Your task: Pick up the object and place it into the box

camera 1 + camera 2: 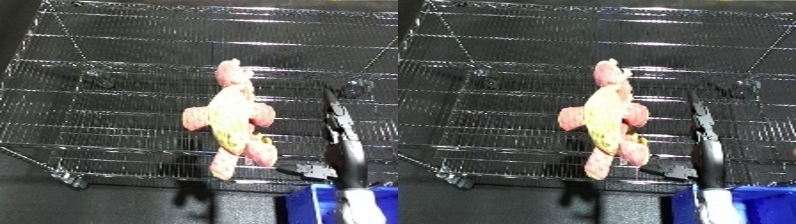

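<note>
The pink and yellow soft toy (233, 119) lies lengthwise on the wire shelf (107, 100), head pointing away, beside the right hand (342, 145) with straight fingers holding nothing.

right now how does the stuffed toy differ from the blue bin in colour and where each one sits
The stuffed toy is pink with a yellow belly; the bin is solid blue. The toy lies fully in view on the wire rack; the bin sits below the rack's front edge, cut off at the lower right corner. Neither is held by the right hand.
</note>
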Available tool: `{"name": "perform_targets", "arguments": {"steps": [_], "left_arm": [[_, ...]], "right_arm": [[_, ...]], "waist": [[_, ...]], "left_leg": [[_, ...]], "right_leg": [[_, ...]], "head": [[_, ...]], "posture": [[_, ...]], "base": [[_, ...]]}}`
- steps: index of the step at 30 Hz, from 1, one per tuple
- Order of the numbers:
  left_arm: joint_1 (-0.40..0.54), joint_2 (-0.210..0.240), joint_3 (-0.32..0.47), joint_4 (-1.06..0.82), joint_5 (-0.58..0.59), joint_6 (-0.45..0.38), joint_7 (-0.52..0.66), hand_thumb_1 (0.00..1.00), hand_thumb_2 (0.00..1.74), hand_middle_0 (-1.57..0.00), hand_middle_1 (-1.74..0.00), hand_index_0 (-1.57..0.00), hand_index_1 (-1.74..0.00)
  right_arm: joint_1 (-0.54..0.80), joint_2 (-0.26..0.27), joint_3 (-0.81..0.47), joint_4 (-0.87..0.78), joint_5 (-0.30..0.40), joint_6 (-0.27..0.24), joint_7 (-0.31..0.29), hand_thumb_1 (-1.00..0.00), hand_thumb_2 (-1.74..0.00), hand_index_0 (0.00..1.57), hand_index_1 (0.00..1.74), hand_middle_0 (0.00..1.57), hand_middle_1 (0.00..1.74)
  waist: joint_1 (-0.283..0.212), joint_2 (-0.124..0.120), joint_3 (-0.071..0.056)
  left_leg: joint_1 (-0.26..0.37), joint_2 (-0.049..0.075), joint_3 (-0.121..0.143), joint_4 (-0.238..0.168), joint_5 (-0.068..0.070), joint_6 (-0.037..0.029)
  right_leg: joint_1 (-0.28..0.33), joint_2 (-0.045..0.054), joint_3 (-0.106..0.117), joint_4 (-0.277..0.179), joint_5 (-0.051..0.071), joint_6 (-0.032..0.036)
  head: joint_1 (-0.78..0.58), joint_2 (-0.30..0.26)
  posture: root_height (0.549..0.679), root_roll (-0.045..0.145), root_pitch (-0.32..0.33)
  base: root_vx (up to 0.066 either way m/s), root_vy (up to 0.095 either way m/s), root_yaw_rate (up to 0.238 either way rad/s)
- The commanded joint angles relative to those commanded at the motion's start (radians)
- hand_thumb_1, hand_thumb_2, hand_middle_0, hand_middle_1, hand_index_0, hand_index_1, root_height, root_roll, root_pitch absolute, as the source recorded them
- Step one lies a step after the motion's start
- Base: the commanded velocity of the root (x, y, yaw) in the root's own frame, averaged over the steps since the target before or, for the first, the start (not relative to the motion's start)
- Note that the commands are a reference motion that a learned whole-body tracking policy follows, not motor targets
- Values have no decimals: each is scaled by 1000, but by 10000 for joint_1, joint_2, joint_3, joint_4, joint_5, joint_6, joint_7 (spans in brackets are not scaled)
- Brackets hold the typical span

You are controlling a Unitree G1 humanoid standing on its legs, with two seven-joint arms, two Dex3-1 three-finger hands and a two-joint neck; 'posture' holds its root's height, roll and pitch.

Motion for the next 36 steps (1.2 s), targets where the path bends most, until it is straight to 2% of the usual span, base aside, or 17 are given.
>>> {"name": "perform_targets", "arguments": {"steps": [3,7,13,19,26,32,36], "left_arm": [[63,27,-100,-32,-87,-40,38,1000,1740,-1570,-1740,-1570,-1740],[176,87,-288,-67,-195,-96,99,1000,1740,-1570,-1740,-1570,-1740],[221,315,-634,-55,-359,-244,121,1000,1740,-1570,-1740,-1570,-1740],[232,554,-861,26,-538,-386,117,1000,1740,-1570,-1740,-1570,-1740],[155,756,-964,91,-618,-589,208,1000,1740,-1570,-1740,-1570,-1740],[162,829,-1145,68,-558,-682,225,1000,1740,-1570,-1740,-1570,-1740],[117,847,-1214,-16,-550,-731,200,1000,1740,-1570,-1740,-1570,-1740]], "right_arm": [[-337,-130,245,121,132,9,16,0,0,0,0,0,0],[-923,-436,647,398,177,61,16,0,0,0,0,0,0],[-2324,-1170,1673,1274,50,162,86,0,0,0,0,0,0],[-3746,-1725,2834,2934,-827,471,17,0,0,0,0,0,0],[-5127,-2037,3890,5014,-2014,926,-122,0,0,0,0,0,0],[-6284,-1971,4956,6936,-3063,1322,55,0,0,0,0,0,0],[-6833,-1715,5568,8064,-3699,1461,271,0,0,0,0,0,0]], "waist": [[72,24,0],[196,51,0],[465,116,0],[779,206,0],[1057,348,0],[1215,465,0],[1281,525,0]], "left_leg": [[-111,-21,-35,47,-11,-7],[-384,-46,-120,138,-11,-17],[-1185,-99,-321,465,-15,-15],[-1793,-116,-481,741,-13,14],[-1894,-83,-551,814,-47,15],[-1988,-82,-575,893,-41,-5],[-2036,-89,-605,927,-30,-10]], "right_leg": [[-112,0,-4,58,-5,8],[-374,5,-15,170,4,14],[-1141,10,-27,442,108,22],[-1681,-5,-61,661,206,25],[-1743,-15,-90,707,167,24],[-1837,-1,-88,767,191,3],[-1864,0,-89,787,211,-13]], "head": [[342,2],[527,316],[1134,390],[1617,443],[1976,470],[2153,478],[2159,467]], "posture": [[614,46,-230],[612,43,-214],[607,37,-171],[602,32,-141],[601,27,-135],[600,25,-133],[599,23,-133]], "base": [[13,17,43],[6,8,50],[-37,-1,64],[-32,-6,48],[6,1,15],[4,4,-5],[9,6,0]]}}
